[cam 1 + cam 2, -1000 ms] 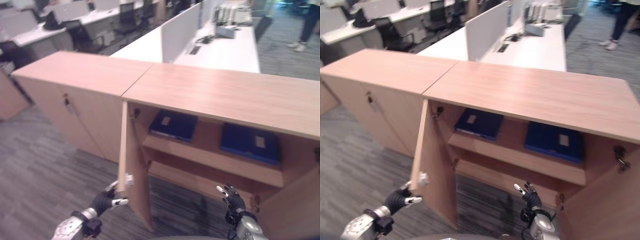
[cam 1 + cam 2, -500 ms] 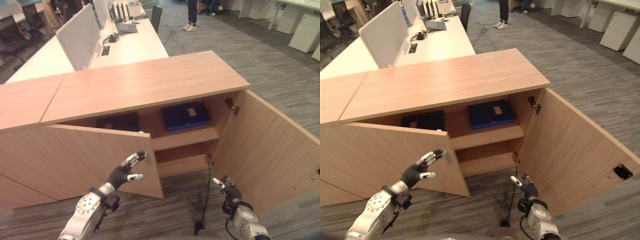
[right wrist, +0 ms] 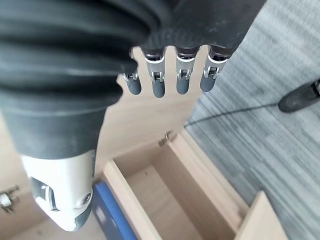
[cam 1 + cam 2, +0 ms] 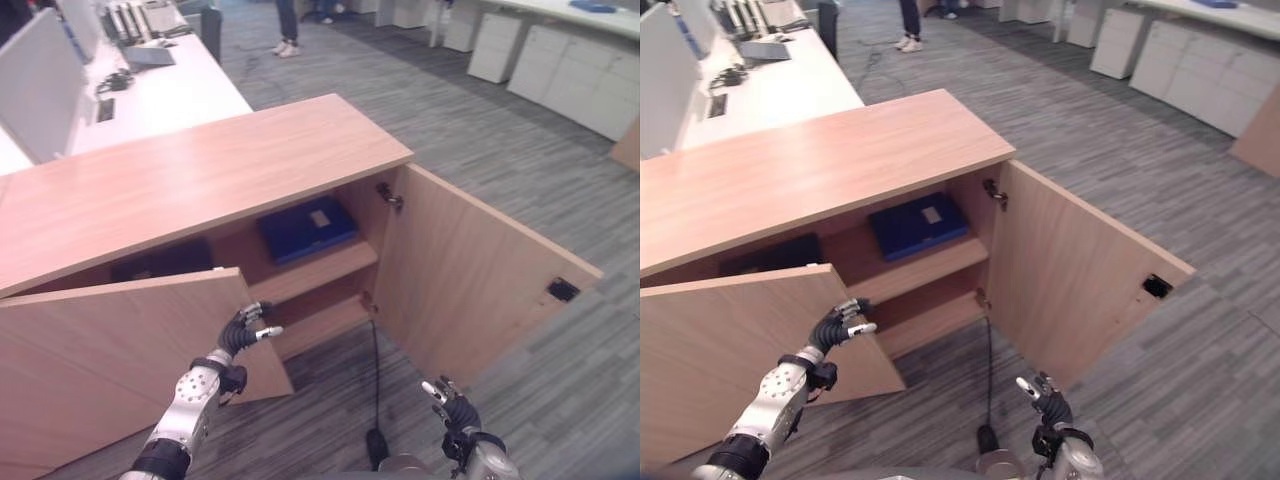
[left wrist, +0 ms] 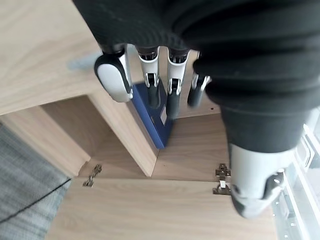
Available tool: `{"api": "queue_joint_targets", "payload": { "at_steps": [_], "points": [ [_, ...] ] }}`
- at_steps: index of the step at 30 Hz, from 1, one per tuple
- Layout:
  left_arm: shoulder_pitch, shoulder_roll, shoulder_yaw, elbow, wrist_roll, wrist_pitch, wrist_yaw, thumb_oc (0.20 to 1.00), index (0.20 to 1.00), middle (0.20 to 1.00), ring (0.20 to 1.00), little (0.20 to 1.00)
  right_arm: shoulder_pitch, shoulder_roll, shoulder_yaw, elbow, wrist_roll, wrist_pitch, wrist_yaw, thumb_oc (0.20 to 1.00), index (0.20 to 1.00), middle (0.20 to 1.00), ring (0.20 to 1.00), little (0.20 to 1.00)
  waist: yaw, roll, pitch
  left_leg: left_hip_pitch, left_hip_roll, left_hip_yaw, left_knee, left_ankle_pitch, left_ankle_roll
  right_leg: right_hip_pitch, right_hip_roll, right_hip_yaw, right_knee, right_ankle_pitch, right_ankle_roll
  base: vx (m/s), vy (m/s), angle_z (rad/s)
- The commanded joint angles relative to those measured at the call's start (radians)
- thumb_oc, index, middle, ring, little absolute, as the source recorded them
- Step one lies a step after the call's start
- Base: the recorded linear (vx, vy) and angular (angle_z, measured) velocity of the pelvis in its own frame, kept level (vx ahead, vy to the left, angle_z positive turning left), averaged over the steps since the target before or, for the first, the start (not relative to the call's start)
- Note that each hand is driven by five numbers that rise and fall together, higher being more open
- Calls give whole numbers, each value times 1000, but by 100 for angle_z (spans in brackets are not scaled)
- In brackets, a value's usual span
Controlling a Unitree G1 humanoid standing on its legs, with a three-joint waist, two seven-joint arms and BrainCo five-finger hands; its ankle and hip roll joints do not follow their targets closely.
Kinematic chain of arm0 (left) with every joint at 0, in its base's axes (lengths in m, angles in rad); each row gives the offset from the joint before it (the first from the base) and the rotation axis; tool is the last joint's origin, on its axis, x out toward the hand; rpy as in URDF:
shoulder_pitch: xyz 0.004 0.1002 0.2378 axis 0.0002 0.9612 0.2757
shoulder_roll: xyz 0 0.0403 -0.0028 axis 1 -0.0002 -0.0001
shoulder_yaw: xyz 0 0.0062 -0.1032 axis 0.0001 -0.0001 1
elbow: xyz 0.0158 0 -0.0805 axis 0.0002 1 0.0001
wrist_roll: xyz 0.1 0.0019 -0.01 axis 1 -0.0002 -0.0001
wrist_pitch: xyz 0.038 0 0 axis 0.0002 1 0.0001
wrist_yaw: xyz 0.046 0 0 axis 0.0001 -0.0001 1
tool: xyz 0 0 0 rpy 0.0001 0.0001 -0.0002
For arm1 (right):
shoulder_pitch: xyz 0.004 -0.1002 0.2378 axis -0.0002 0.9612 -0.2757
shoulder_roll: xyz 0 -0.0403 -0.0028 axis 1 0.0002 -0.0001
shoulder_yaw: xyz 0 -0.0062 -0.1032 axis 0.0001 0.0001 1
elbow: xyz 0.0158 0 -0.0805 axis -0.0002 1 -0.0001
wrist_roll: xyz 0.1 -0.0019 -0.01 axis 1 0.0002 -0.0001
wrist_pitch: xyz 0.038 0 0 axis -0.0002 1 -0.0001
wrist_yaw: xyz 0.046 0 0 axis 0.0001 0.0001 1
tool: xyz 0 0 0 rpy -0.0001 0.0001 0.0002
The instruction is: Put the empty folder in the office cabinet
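Note:
The wooden office cabinet [image 4: 200, 170] stands with both doors swung out. A blue folder [image 4: 305, 228] lies flat on the upper shelf at the right, and a darker folder [image 4: 160, 262] lies in the shadow to its left. My left hand [image 4: 243, 332] is at the free edge of the left door [image 4: 120, 340], fingers relaxed and holding nothing; past its fingers [image 5: 150, 80] I see the blue folder [image 5: 159, 125] on the shelf. My right hand [image 4: 447, 405] hangs low over the carpet in front of the right door [image 4: 470, 280], open and empty.
Behind the cabinet is a white desk [image 4: 170, 95] with a grey divider and office items. A person's legs [image 4: 288, 25] stand far back. White drawer units [image 4: 560, 70] line the back right. Grey carpet spreads to the right.
The whole picture has swung, so the camera has moved. My left hand moved across, still open, and now sits at the left door's edge.

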Motion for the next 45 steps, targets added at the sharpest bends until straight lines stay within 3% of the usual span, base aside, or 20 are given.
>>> {"api": "queue_joint_targets", "payload": {
  "at_steps": [1, 6, 18, 26, 27, 28, 29, 30, 31, 37, 41, 45],
  "points": [
    [-92, 74, 78, 47, 12, -66, 68, 1000, 1000, 1000, 1000, 1000, -22, -12, 17, -82, -4, -30, 32, 1000, 1000, 1000, 1000, 1000, -7, -2, -25, -21, 2, -30, 47, -52, -6, 33, -33, 29, 89, -103, 69, 21, 56, -42],
    [-262, 199, 127, 264, -25, -67, 114, 1000, 1000, 1000, 1000, 1000, -9, -43, 17, -80, 11, -42, 46, 1000, 1000, 1000, 1000, 1000, -56, -6, -35, 2, 2, 21, 30, -55, -7, 5, -27, 85, 82, -79, 94, 18, 52, -38],
    [-347, 329, 158, 411, 27, -63, 132, 1000, 1000, 1000, 1000, 1000, 25, -68, 13, -69, 27, -49, 70, 1000, 1000, 1000, 1000, 1000, -96, -26, -47, 27, 8, 48, 25, -61, -14, -4, -15, 125, 81, -71, 109, 9, 13, -10],
    [-195, 181, 185, 209, -32, -93, 138, 1000, 1000, 1000, 1000, 1000, 15, -48, -17, -58, 21, -51, 52, 1000, 1000, 1000, 1000, 1000, -65, -33, -34, 25, 15, 34, 43, -70, -9, -3, -9, 123, 101, -86, 97, -16, -14, -1],
    [-149, 143, 179, 133, -32, -101, 136, 1000, 1000, 1000, 1000, 1000, -3, -39, -30, -55, 14, -55, 40, 1000, 1000, 1000, 1000, 1000, -39, -31, -15, 19, 22, 34, 54, -72, -7, -25, -12, 78, 149, -90, 96, -171, -150, -10],
    [-85, 83, 144, 30, -39, -103, 127, 1000, 1000, 1000, 1000, 1000, -47, -22, -42, -43, -3, -62, 9, 1000, 1000, 1000, 1000, 1000, 15, -23, 28, -9, 53, 45, 86, -72, -15, -53, -81, -141, 228, -101, 105, -206, -208, -12],
    [-40, 60, 133, -17, -30, -105, 109, 1000, 1000, 1000, 1000, 1000, -60, -12, -47, -47, -14, -59, 3, 1000, 1000, 1000, 1000, 1000, 35, -19, 35, -21, 65, 62, 94, -67, -17, -53, -119, -230, 242, -107, 93, -172, -234, -13],
    [7, 40, 130, -51, -32, -103, 93, 1000, 1000, 1000, 1000, 1000, -67, -5, -47, -53, -25, -56, 0, 1000, 1000, 1000, 1000, 1000, 45, -14, 36, -28, 76, 69, 105, -66, -18, -48, -154, -290, 257, -110, 79, -67, -197, -25],
    [61, 16, 129, -83, -38, -101, 74, 1000, 1000, 1000, 1000, 1000, -70, 2, -51, -54, -35, -52, -1, 1000, 1000, 1000, 1000, 1000, 54, -12, 33, -31, 84, 76, 113, -68, -19, -42, -184, -310, 262, -106, 72, -41, -185, -30],
    [202, -48, 67, -183, -100, -72, -25, 1000, 1000, 1000, 1000, 1000, -59, 21, -88, -48, -44, -34, 0, 1000, 1000, 1000, 1000, 1000, 98, -18, 17, -60, 107, 55, 125, -59, -46, -6, -318, -282, 232, -2, 104, -1, -246, -9],
    [227, -49, 52, -190, -122, -67, -51, 1000, 1000, 1000, 1000, 1000, -53, 23, -96, -43, -35, -31, 0, 1000, 1000, 1000, 1000, 1000, 95, -30, 6, -73, 129, 31, 137, -52, -76, 16, -330, -218, 175, 28, 128, 22, -283, -5],
    [269, -47, 46, -192, -137, -52, -79, 1000, 1000, 1000, 1000, 1000, -66, -8, -76, -43, -61, -25, 11, 1000, 1000, 1000, 1000, 1000, 104, -14, -10, -61, 194, 45, 120, -7, -124, 44, -283, -225, 106, -32, 135, 29, -311, -38]
  ]
}}
